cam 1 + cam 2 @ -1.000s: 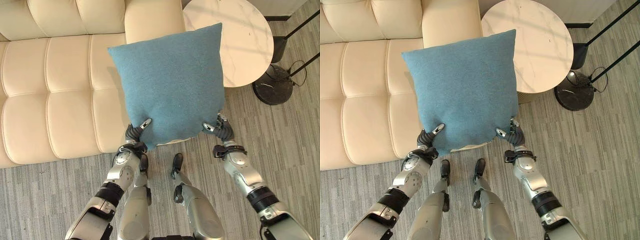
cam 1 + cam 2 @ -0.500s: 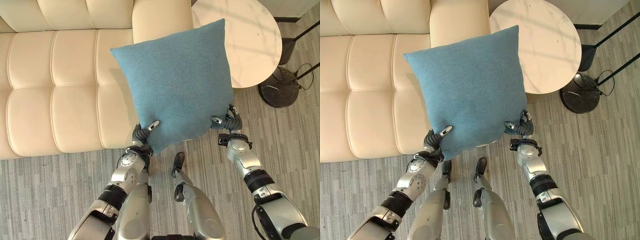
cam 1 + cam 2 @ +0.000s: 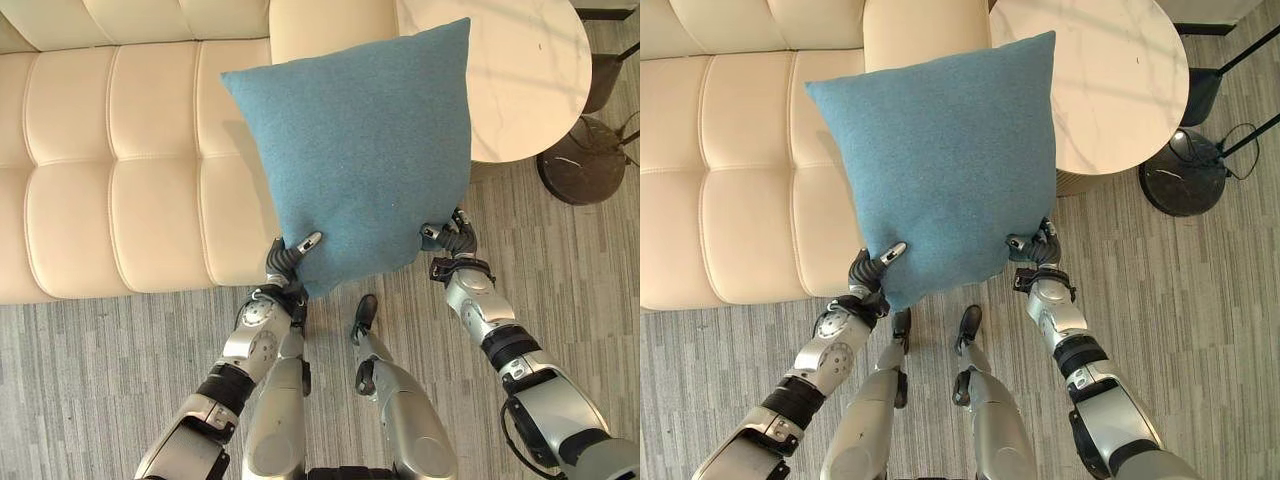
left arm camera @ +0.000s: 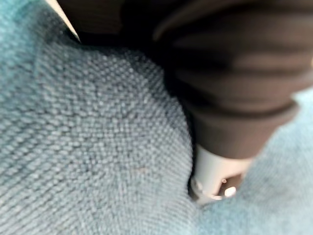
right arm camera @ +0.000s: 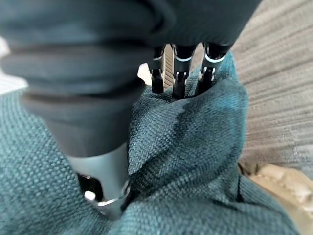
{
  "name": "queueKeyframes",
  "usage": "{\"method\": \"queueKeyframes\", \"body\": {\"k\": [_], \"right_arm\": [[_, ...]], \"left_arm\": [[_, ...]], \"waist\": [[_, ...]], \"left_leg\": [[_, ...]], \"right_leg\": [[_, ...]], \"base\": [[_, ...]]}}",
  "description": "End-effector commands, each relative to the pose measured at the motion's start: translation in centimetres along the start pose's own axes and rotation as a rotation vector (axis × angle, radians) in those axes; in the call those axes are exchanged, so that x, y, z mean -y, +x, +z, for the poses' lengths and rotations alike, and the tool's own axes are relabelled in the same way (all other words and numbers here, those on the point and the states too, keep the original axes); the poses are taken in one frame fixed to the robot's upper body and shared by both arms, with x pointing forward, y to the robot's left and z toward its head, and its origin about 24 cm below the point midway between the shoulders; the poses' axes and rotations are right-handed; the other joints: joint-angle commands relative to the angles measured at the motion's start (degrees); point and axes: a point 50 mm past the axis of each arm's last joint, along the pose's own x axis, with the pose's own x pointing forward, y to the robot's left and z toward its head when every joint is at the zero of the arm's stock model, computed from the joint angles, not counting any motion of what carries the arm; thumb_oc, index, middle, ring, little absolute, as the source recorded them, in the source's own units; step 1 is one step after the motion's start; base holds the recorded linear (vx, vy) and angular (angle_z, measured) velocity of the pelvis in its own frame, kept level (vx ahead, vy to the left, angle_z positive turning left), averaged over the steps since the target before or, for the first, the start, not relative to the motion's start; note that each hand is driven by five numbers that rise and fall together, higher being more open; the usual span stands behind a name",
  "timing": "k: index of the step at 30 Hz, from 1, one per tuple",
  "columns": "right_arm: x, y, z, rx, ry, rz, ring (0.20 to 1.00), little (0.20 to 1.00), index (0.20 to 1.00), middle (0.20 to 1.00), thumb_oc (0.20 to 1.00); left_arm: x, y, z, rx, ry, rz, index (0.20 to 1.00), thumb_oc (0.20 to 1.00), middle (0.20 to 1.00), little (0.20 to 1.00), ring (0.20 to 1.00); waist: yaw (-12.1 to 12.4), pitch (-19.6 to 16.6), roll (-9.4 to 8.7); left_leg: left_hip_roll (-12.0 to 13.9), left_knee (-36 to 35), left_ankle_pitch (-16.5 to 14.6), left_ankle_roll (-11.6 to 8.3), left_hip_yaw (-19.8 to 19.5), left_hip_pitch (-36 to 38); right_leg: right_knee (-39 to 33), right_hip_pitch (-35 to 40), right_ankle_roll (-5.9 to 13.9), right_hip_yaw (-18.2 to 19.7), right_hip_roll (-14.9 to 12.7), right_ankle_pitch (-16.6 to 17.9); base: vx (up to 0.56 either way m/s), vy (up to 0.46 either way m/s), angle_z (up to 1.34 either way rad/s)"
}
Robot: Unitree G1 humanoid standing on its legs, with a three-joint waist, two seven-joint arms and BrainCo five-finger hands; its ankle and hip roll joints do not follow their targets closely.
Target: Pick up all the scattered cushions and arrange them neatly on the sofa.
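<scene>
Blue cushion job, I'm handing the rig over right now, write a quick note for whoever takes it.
Left hand: shut on the blue cushion, pinching its lower left corner.
Right hand: shut on the same cushion at its lower right corner; the right wrist view shows cloth bunched between thumb and fingers.
Cushion: held up in the air by both hands, in front of the cream sofa near its right armrest, with the round white side table just to the right.
Done: cushion picked up.
Left: set it on the sofa seat and straighten it. No other cushions are in view here, so look around for more.
</scene>
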Motion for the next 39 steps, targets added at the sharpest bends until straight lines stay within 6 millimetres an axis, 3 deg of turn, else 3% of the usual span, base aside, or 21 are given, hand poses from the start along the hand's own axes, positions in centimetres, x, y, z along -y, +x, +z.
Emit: {"method": "queueKeyframes", "body": {"k": [1, 8, 20, 26, 30, 34, 35, 37, 38, 39], "right_arm": [[-9.7, -2.2, 1.8, 0.048, 0.085, 0.403, 0.200, 0.200, 0.200, 0.200, 0.200], [-11.1, -3.5, 2.6, 0.073, 0.320, 0.451, 0.200, 0.200, 0.200, 0.200, 0.200], [-12.6, -6.6, 1.8, 0.051, 0.556, 0.586, 0.200, 0.200, 0.200, 0.200, 0.200], [-10.8, -9.2, -0.6, 0.041, 0.550, 0.641, 0.200, 0.200, 0.200, 0.200, 0.200], [-10.4, -10.1, -0.7, 0.049, 0.582, 0.675, 0.200, 0.200, 0.200, 0.200, 0.200], [-8.8, -9.9, -0.5, 0.117, 0.389, 0.654, 0.200, 0.200, 0.200, 0.200, 0.200], [-8.0, -9.5, -0.7, 0.136, 0.278, 0.619, 1.000, 1.000, 1.000, 1.000, 1.000], [-5.7, -8.3, -1.0, 0.174, 0.027, 0.501, 1.000, 1.000, 1.000, 1.000, 1.000], [-3.1, -6.8, -1.5, 0.164, -0.119, 0.341, 1.000, 1.000, 1.000, 1.000, 1.000], [-2.2, -6.1, -1.7, 0.154, -0.155, 0.275, 1.000, 1.000, 1.000, 1.000, 1.000]], "left_arm": [[3.2, 0.1, 0.3, 0.029, -0.066, -0.135, 0.200, 0.200, 0.200, 0.200, 0.200], [3.8, 0.3, 0.7, 0.047, -0.108, -0.131, 0.200, 0.200, 0.200, 0.200, 0.200], [3.6, -0.4, 0.6, 0.056, -0.124, -0.133, 0.200, 0.200, 0.200, 0.200, 0.200], [1.5, -2.6, 0.7, 0.092, -0.096, -0.115, 0.200, 0.200, 0.200, 0.200, 0.200], [1.0, -3.5, 0.5, 0.092, -0.125, -0.116, 0.200, 0.200, 0.200, 0.200, 0.200], [0.1, -4.0, 0.3, 0.084, -0.114, -0.106, 0.200, 0.200, 0.200, 0.200, 0.200], [-0.2, -4.1, 0.1, 0.073, -0.105, -0.097, 0.200, 0.200, 0.200, 0.200, 0.200], [-1.0, -4.2, -0.4, 0.049, -0.072, -0.070, 0.200, 0.200, 0.200, 0.200, 0.200], [-1.6, -4.3, -0.7, 0.034, -0.025, -0.044, 0.200, 0.200, 0.200, 0.200, 0.200], [-1.8, -4.3, -0.6, 0.031, -0.010, -0.037, 0.200, 0.200, 0.200, 0.200, 0.200]], "waist": [[3.9, -1.8, -0.66], [3.5, -1.7, -0.43], [2.6, -3.6, -0.57], [1.7, -7.4, -1.51], [1.3, -9.7, -1.78], [0.9, -11.5, -1.86], [0.7, -12.1, -1.92], [0.4, -12.7, -2.00], [0.2, -13.0, -1.97], [0.3, -12.7, -1.90]], "left_leg": [[-2.6, 0.7, -4.2, -0.31, -1.1, -1.1], [-2.6, 0.0, -4.3, -0.40, -1.1, -0.3], [-2.2, -1.2, -4.4, -0.50, -0.5, 2.0], [-2.0, -2.5, -5.1, -0.27, -0.3, 5.3], [-2.1, -3.2, -5.4, -0.26, 0.1, 7.3], [-2.2, -3.5, -5.7, -0.26, 0.0, 8.5], [-2.2, -3.6, -5.7, -0.22, 0.0, 8.6], [-2.2, -3.6, -5.8, -0.11, -0.1, 8.6], [-2.4, -3.3, -5.9, 0.11, -0.2, 8.2], [-2.4, -3.1, -6.0, 0.16, -0.2, 8.2]], "right_leg": [[5.3, -1.4, 5.53, 6.1, -5.4, -7.4], [5.4, -1.1, 5.57, 6.1, -5.2, -7.6], [4.9, 0.6, 5.73, 6.3, -5.2, -7.7], [3.6, 4.0, 6.12, 6.1, -5.1, -7.8], [2.2, 6.4, 6.38, 5.9, -4.9, -7.5], [1.6, 7.9, 6.53, 5.5, -5.1, -7.6], [1.4, 8.1, 6.57, 5.4, -5.1, -7.6], [1.3, 8.3, 6.66, 5.1, -5.2, -7.7], [1.4, 8.0, 6.70, 5.1, -5.3, -7.8], [1.5, 7.9, 6.67, 5.2, -5.3, -7.9]], "base": [[0.00, -0.007, 0.09], [0.00, 0.000, 0.01], [0.00, 0.000, 0.00], [0.05, 0.017, 0.01], [0.06, 0.032, 0.01], [0.05, 0.021, 0.03], [0.05, 0.009, 0.05], [0.04, 0.002, 0.02], [0.00, 0.000, 0.00], [0.00, 0.000, 0.00]]}}
